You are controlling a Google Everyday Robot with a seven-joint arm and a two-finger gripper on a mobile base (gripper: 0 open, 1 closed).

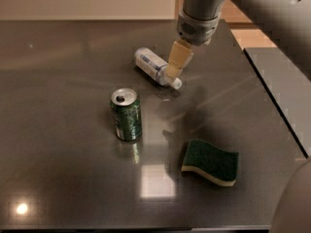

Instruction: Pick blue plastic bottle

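The blue plastic bottle (151, 64) lies on its side on the dark table (73, 174), its white cap pointing to the lower right. It is clear with a white and pale-blue label. My gripper (173, 72) hangs from the arm at the upper right and sits right over the bottle's cap end, its tan fingers (178, 59) covering part of the neck. The bottle rests on the table.
A green soda can (126, 114) stands upright left of centre. A green and yellow sponge (210, 162) lies at the lower right. The table's right edge runs diagonally past a grey surface (286, 81). My arm fills the upper right corner.
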